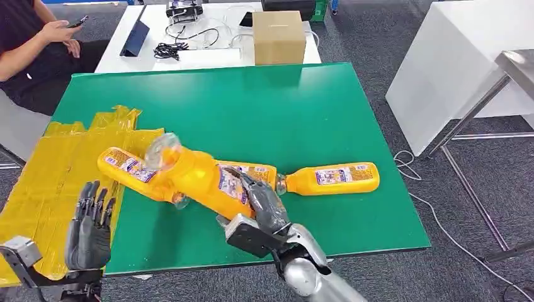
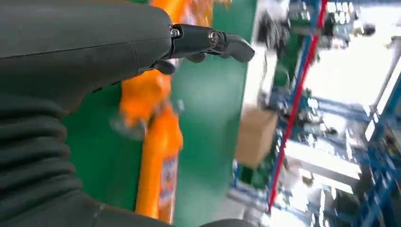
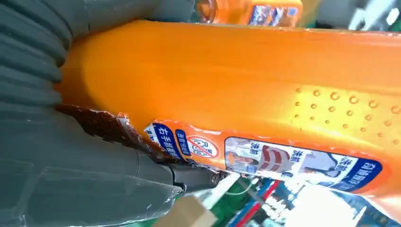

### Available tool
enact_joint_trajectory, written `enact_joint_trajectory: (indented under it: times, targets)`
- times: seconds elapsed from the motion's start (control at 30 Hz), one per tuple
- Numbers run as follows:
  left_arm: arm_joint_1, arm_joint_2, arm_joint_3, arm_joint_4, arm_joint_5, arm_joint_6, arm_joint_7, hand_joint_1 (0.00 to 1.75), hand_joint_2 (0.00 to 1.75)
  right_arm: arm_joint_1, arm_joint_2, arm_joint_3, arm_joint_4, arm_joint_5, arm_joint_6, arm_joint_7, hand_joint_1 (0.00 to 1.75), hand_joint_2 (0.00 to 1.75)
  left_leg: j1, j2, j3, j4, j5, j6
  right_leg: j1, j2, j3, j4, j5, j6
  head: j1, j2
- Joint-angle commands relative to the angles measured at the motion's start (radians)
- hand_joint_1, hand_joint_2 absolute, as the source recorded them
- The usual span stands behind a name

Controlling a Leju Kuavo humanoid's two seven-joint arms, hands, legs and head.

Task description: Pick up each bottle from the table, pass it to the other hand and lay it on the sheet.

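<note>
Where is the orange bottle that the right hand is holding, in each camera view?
Head view: held bottle at centre, raised and tilted in the right hand.
Left wrist view: blurred orange shape beyond the left hand, probably this bottle.
Right wrist view: bottle body across the picture.
Shared landmark: green table.

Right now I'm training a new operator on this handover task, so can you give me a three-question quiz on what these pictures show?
1. True or false: the right hand grips an orange bottle.
2. What does the left hand hold?
3. The other orange bottle by the table's right edge: A upright, B lying on the green table, C on the yellow sheet.

Key: 1 true; 2 nothing, its fingers are apart; 3 B.
</note>
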Motion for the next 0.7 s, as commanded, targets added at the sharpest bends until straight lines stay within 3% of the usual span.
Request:
enact_joint_trajectory:
  times: [0.03, 0.5, 0.7]
  targets:
    - [0.024, -0.018, -0.182, -0.085, -0.019, 0.027, -0.037, 0.00, 1.75, 0.028, 0.024, -0.081, 0.005, -0.010, -0.004, -0.010, 1.75, 1.75, 0.001, 0.000, 0.004, 0.001, -0.002, -0.001, 0.001, 0.000, 0.005, 0.000, -0.002, 0.001, 0.000, 0.000]
    - [-0.013, -0.007, -0.290, -0.072, -0.016, 0.038, -0.028, 0.00, 1.75, -0.047, 0.074, -0.032, 0.148, 0.084, -0.027, 0.026, 1.75, 1.75, 0.001, 0.001, 0.006, 0.000, -0.002, -0.001, 0.001, 0.001, 0.006, -0.001, -0.001, 0.001, 0.000, 0.000]
    - [-0.063, 0.000, -0.287, 0.013, 0.155, -0.042, 0.100, 0.00, 1.75, -0.129, 0.118, 0.082, 0.264, 0.292, -0.065, 0.099, 1.75, 1.75, 0.001, 0.004, 0.007, -0.001, -0.001, -0.001, 0.001, 0.003, 0.006, -0.001, 0.000, 0.000, 0.000, 0.000]
